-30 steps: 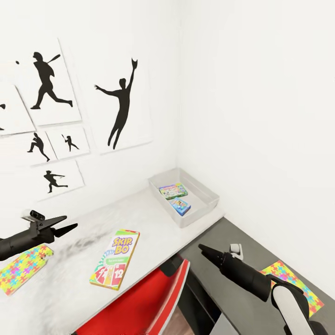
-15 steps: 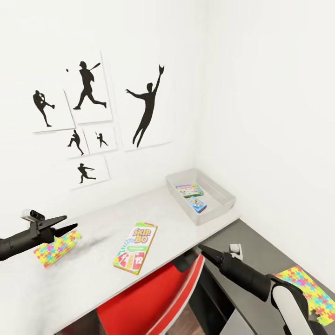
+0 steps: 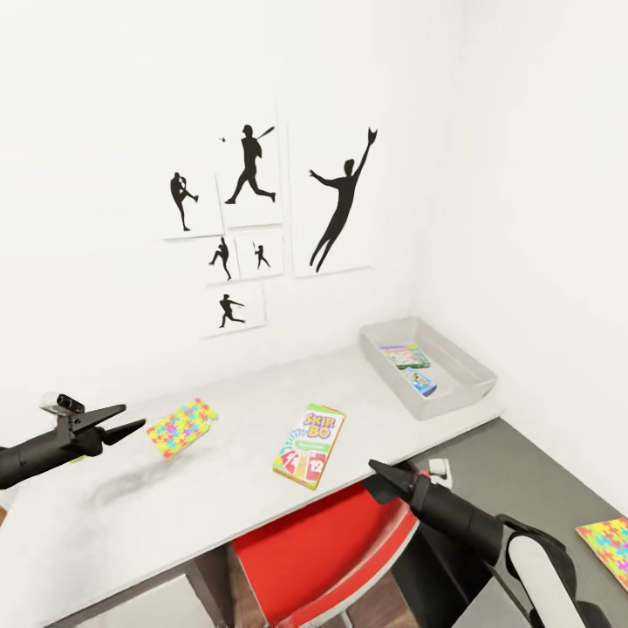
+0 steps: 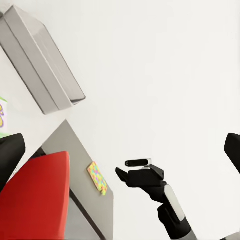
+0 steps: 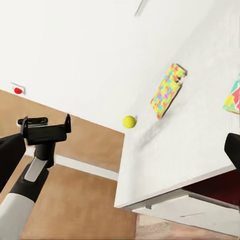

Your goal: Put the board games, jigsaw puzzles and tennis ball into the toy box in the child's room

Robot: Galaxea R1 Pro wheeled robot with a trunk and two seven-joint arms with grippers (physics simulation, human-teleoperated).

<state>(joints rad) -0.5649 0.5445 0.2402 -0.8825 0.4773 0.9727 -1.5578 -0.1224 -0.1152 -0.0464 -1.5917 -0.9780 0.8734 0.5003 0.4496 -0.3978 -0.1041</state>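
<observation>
SKIP-BO box [image 3: 310, 446] lies inside table [image 3: 218, 488] front edge.

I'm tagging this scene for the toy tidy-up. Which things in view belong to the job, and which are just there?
Job:
- SKIP-BO game
- jigsaw puzzle on the white table
- second jigsaw puzzle on the dark unit
- tennis ball
- toy box, two printed boxes already inside

Just there:
- red chair
- silhouette pictures
- red wall button

From where I stand, the flat card box [image 3: 310, 446] lying on the desk [image 3: 235, 488] reads "SKIP BO" across its top, with a "12" on its red lower end. The printing on the two small boxes [image 3: 410, 366] inside the grey tray [image 3: 471, 371] beyond it is too small to read.
</observation>
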